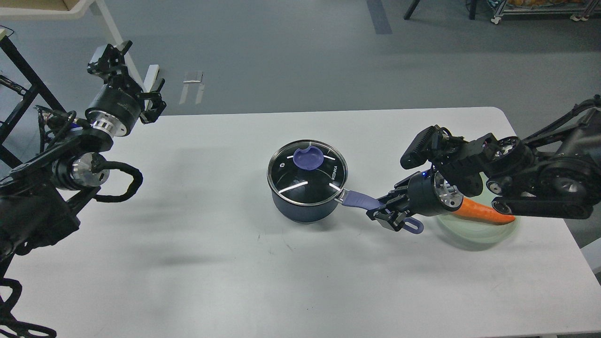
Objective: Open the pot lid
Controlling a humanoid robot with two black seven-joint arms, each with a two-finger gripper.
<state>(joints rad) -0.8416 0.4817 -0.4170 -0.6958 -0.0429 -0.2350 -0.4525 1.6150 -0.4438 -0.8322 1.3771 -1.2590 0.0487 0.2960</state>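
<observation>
A dark blue pot (305,206) stands at the middle of the white table (211,263). Its glass lid (307,172) with a purple knob (307,157) sits shut on it. The pot's purple handle (359,201) points right and toward me. My right gripper (389,214) is shut on the handle near its far end, low over the table. My left gripper (152,99) hangs at the table's far left corner, well away from the pot; its fingers are spread wide open.
A pale green plate (474,232) with an orange carrot (483,212) lies right of the pot, partly behind my right wrist. A black frame (23,94) and a white table leg (117,42) stand at the far left, off the table.
</observation>
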